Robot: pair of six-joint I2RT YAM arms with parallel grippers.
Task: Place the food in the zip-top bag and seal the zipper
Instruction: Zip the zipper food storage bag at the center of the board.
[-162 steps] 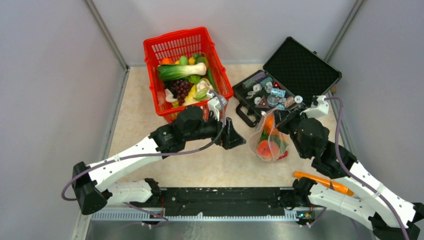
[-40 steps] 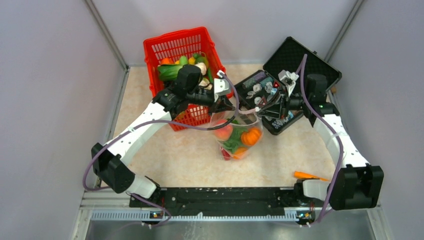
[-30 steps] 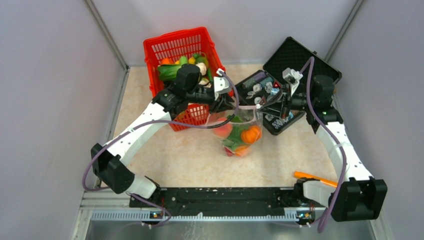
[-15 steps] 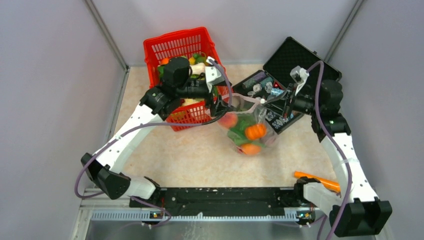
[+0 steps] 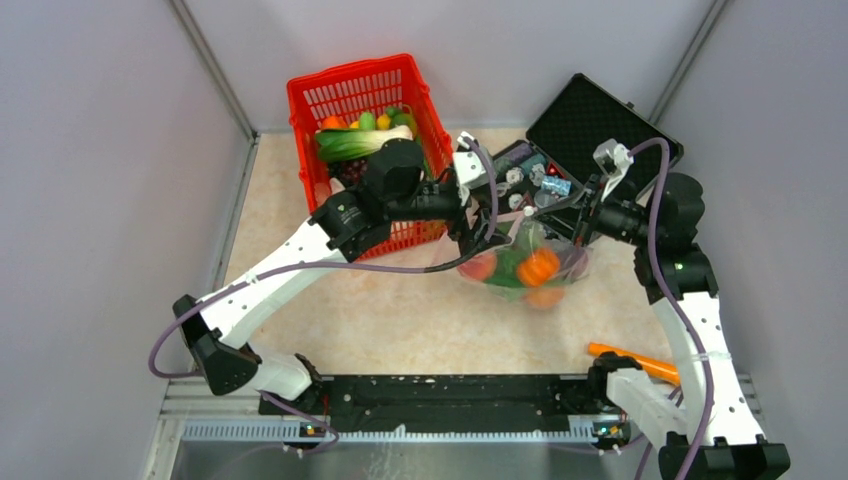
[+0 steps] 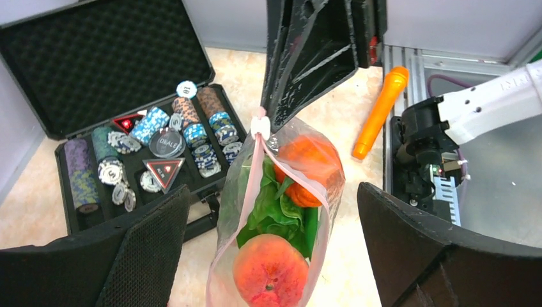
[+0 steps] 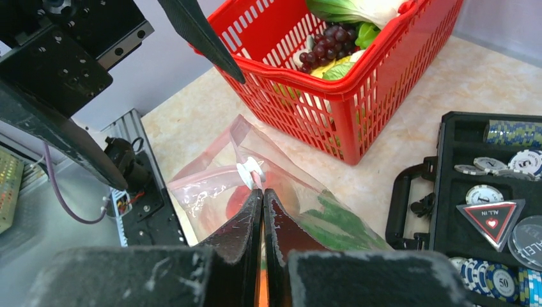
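Right gripper (image 7: 263, 192) clamps the zipper (image 6: 256, 160), zip-top bag (image 6: 284, 217) hanging lengthwise beneath, mouth up; left gripper (image 6: 271, 188) gapes empty either side. Left wrist shows food (image 6: 271, 276) stacked; right wrist barely.

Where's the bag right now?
Top view, right of center: the bag is pinched at its top edge by the right gripper, in front of the black case and right of the red basket.
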